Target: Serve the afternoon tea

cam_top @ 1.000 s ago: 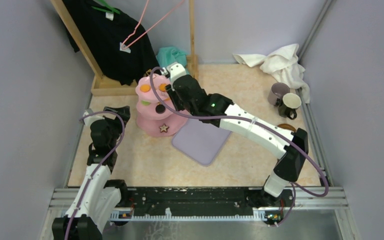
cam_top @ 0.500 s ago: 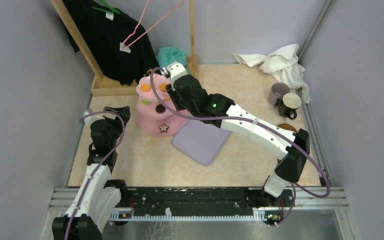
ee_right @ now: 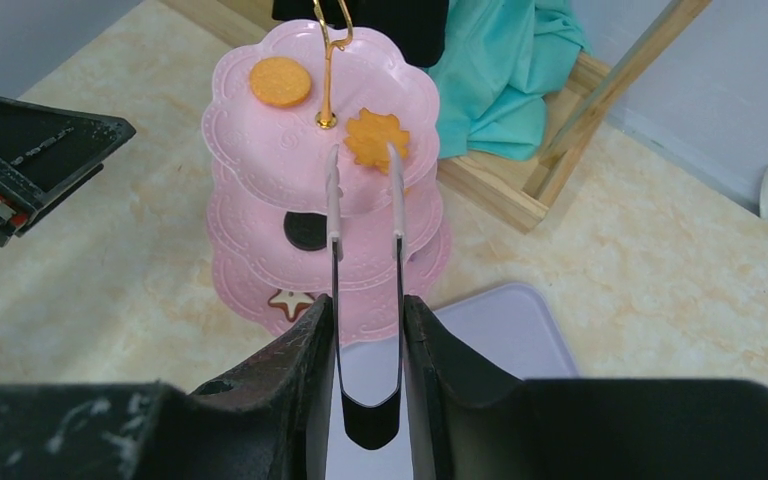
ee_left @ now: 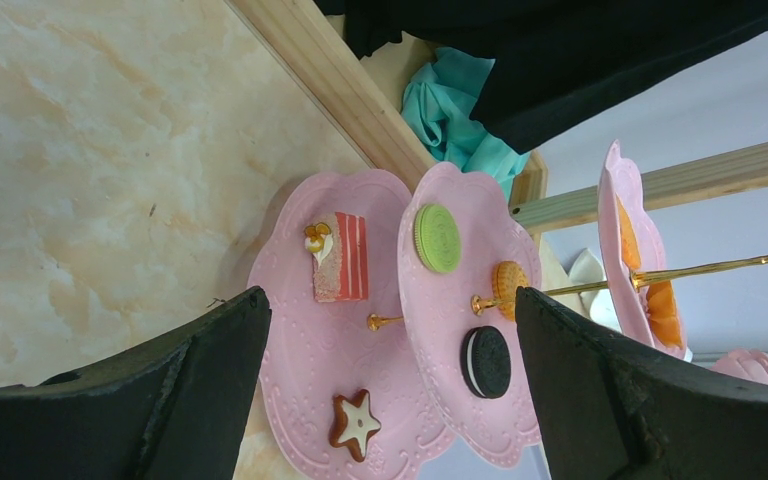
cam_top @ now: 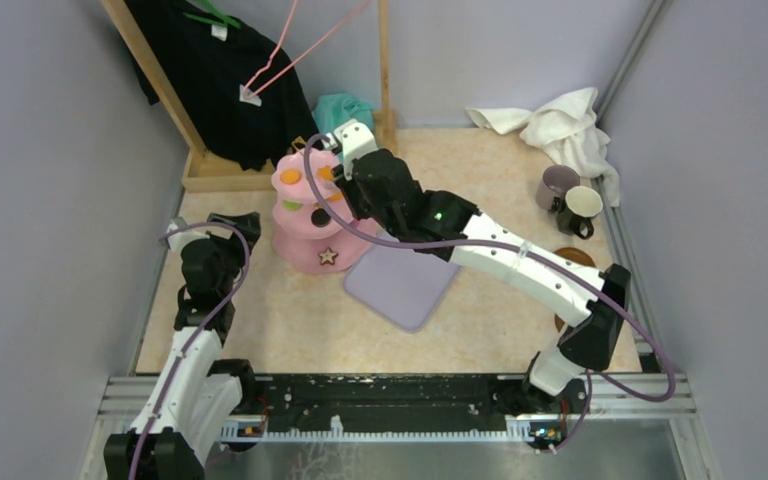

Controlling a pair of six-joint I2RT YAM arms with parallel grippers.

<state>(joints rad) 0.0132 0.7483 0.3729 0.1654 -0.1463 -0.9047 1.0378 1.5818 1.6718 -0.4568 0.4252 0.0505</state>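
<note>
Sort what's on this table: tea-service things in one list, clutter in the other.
For the job: pink three-tier stand, toy sweets, mauve mug, cream mug, brown saucer, pink tongs (in use), lilac tray (probably).

Just lying about: black garment, teal cloth, white towel, wooden rack.

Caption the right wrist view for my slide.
Right gripper holds thin pink tongs, tips at a jagged orange sweet on the pink stand's top tier.

right gripper (cam_top: pixel 333 178) | at top tier of pink stand (cam_top: pixel 296 242) (orange sweets (cam_top: pixel 291 177) there) | lilac tray (cam_top: pixel 405 285) beside stand
</note>
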